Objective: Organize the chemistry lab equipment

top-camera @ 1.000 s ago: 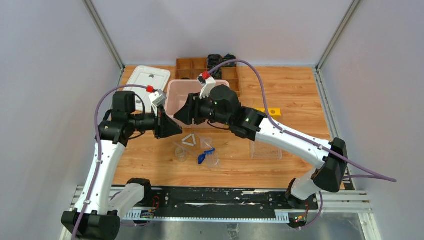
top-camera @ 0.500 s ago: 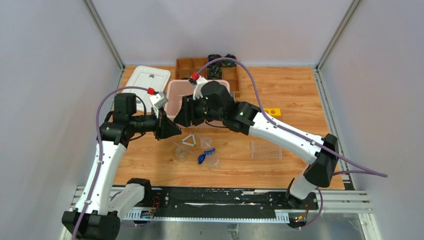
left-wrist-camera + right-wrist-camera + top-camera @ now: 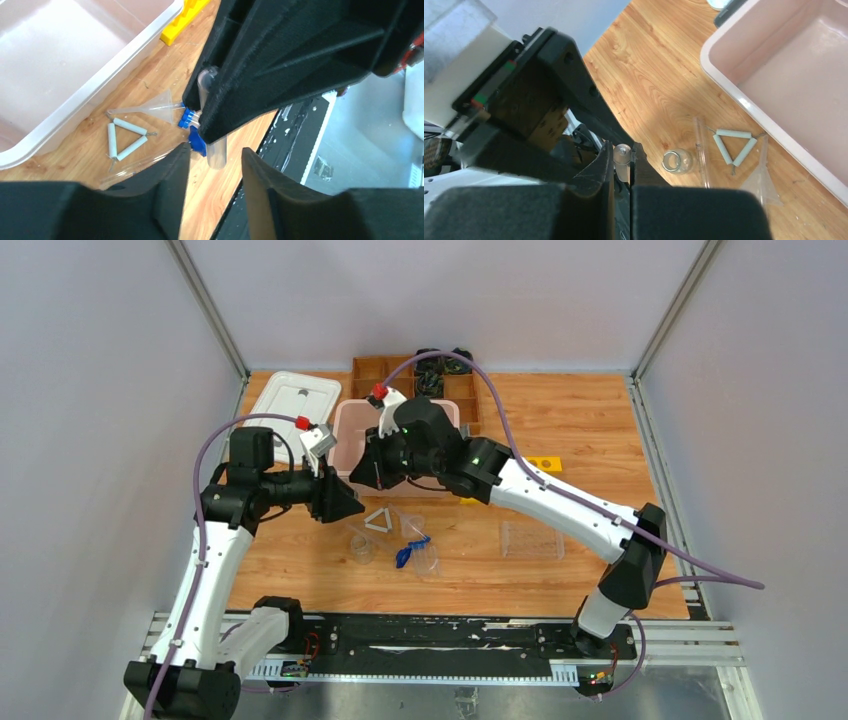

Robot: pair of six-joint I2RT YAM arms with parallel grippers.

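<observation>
One change — right pincer [image 3: 622, 152] has closed on the clear tube [image 3: 622, 166]; left pincer [image 3: 216, 155] unclear.

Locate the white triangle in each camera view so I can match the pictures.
Top view: the white triangle lies on the wood near the centre, just in front of the pink bin.
Left wrist view: triangle at lower left, below the bin's rim.
Right wrist view: triangle right of centre, beside the bin's rim.
Shared landmark: the pink bin.
</observation>
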